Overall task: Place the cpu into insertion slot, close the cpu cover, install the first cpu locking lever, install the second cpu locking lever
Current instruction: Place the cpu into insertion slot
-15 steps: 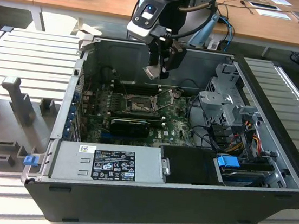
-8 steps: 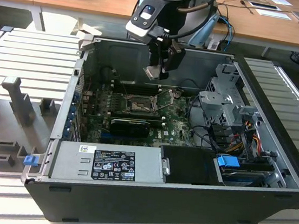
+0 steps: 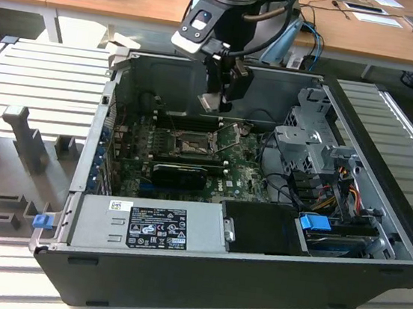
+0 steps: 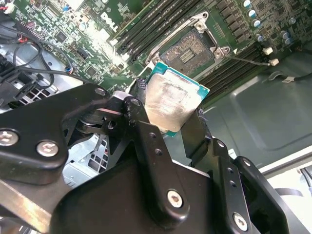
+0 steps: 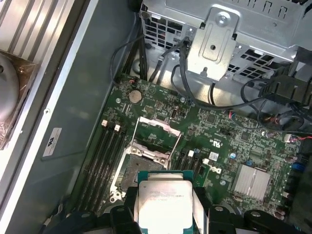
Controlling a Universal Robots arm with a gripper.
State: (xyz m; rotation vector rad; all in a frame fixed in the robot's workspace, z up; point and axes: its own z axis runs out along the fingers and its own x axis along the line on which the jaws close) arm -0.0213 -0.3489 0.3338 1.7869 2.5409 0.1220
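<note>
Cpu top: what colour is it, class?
The cpu top is pale silver-grey, edged green; clearest in the second wrist view.

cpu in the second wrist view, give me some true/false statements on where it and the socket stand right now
1. The black gripper is shut on the small flat square silver-topped cpu. True.
2. The cpu sits in the insertion slot. False: it is held in the air above the green motherboard, and the slot is empty with its contact field bare.
3. The thin metal hinged cpu cover is closed over the slot. False: in the first wrist view it is swung open beside the slot.
4. The dark computer case lies on its side with its inside open to the arm. True.
</note>
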